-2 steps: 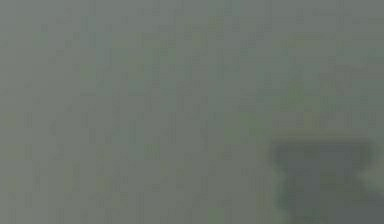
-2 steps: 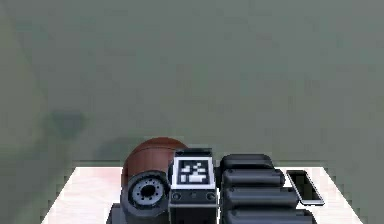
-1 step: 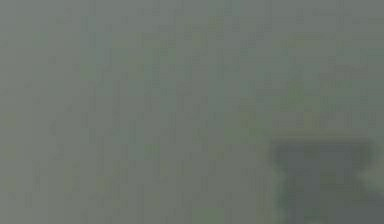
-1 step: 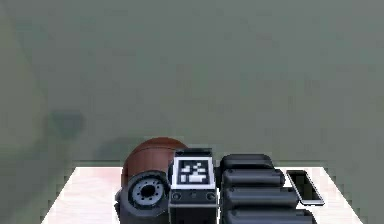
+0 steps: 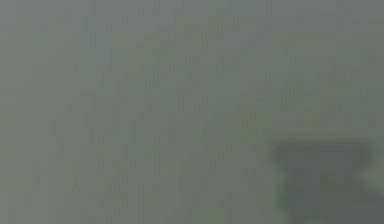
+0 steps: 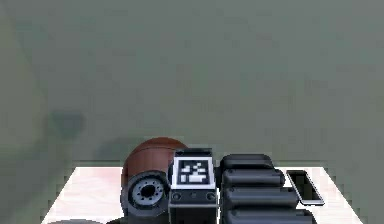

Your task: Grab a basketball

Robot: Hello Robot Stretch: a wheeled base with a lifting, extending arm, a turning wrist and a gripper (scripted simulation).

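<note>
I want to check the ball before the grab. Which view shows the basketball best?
The arm side view: the brown-red basketball sits on the pale table. Its upper curve is plain to see, and its lower part lies behind the arm's dark end. The forward view faces a grey-green wall.

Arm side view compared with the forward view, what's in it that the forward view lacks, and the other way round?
Arm side view: a pale tabletop bearing a reddish-brown basketball. The dark arm bar carries a white marker square, and the gripper overlaps the ball's lower part in the picture. A flat phone-like slab lies beside the arm. Whether the gripper holds anything cannot be told.
Forward view: it adds a large blurred dark shape at the lower right.
Shared: a plain grey-green wall as backdrop.
</note>
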